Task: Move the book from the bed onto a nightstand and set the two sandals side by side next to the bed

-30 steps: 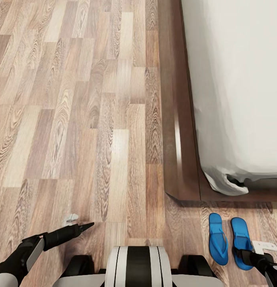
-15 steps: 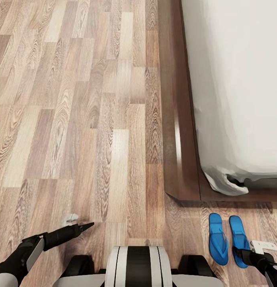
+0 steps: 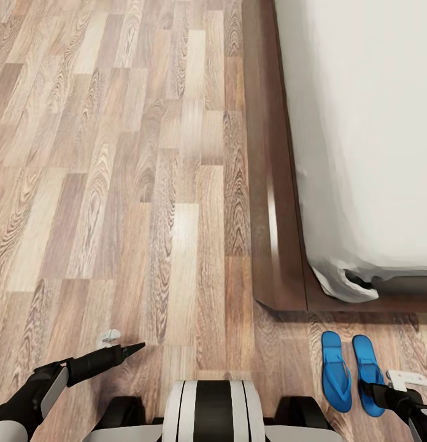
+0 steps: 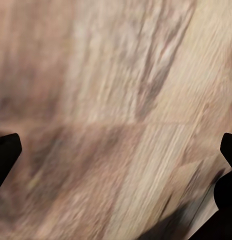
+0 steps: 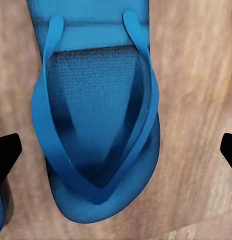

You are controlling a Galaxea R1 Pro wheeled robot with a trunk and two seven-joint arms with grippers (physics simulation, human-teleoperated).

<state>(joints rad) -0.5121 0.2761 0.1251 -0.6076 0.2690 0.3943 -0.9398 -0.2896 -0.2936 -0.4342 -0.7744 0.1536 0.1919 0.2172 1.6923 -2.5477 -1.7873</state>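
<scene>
1. Head view: plank floor [image 3: 115, 184] fills the left and centre of the frame; bed [image 3: 361, 135] takes the upper right, pale mattress on a dark brown frame whose corner sits at lower centre-right
2. Mattress corner at right of centre is rumpled, with a dark gap under the fold
3. Two sandals [image 3: 351, 374] lie flat on the floor at lower right, just below the bed's corner, side by side and roughly parallel, long axes running up-down in the frame; a narrow strip of floor shows between them
4. Left sandal [image 3: 335, 374] fully visible; right sandal [image 3: 368, 371] partly covered at its lower end by the right gripper
5. Right gripper [image 3: 376, 389] at the lower right edge, over the right sandal's lower part; contact cannot be told
6. Right wrist view: sandal [image 5: 96, 125] is centred between the two dark fingertips [image 5: 6, 152] at the frame's side edges; tips set wide apart, nothing pinched
7. Left gripper [image 3: 137, 348] at lower left, pointing toward frame centre, just above bare floor
8. Left wrist view: blurred floor [image 4: 111, 110], dark fingertips [image 4: 5, 152] at opposite side edges, spread, holding nothing
9. Small pale piece near the left gripper is part of the left arm, not an object on the floor
10. Robot base [image 3: 212, 410], white with black stripes, at bottom centre
</scene>
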